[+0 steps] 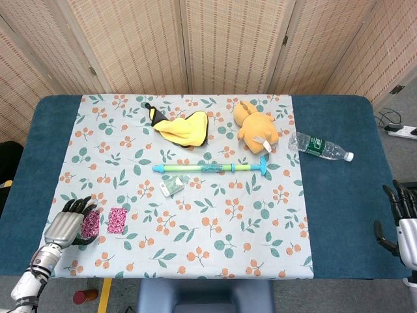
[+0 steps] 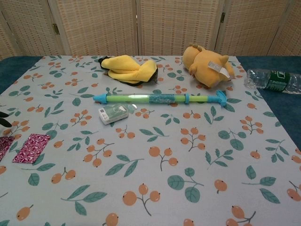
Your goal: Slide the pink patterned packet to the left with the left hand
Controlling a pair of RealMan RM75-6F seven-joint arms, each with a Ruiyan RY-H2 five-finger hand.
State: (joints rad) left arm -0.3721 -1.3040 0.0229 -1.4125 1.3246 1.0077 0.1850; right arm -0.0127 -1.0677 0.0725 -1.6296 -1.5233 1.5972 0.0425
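Observation:
Two pink patterned packets lie flat near the cloth's front left corner, one (image 1: 90, 223) further left and one (image 1: 117, 220) beside it on the right. The chest view shows the right packet (image 2: 32, 148) whole and the left packet (image 2: 4, 146) cut by the frame edge. My left hand (image 1: 68, 223) sits at the left packet's left edge with its fingers spread, the fingertips (image 1: 85, 205) reaching past the packet's far corner. It holds nothing. Only dark fingertips (image 2: 4, 118) show in the chest view. My right hand (image 1: 405, 223) stands open at the table's right edge.
A floral cloth (image 1: 195, 215) covers the blue table (image 1: 339, 208). On the cloth lie a yellow plush (image 1: 182, 127), an orange plush (image 1: 257, 129), a teal and green water squirter (image 1: 212, 168) and a small clear packet (image 1: 171, 187). A water bottle (image 1: 320, 146) lies at the right.

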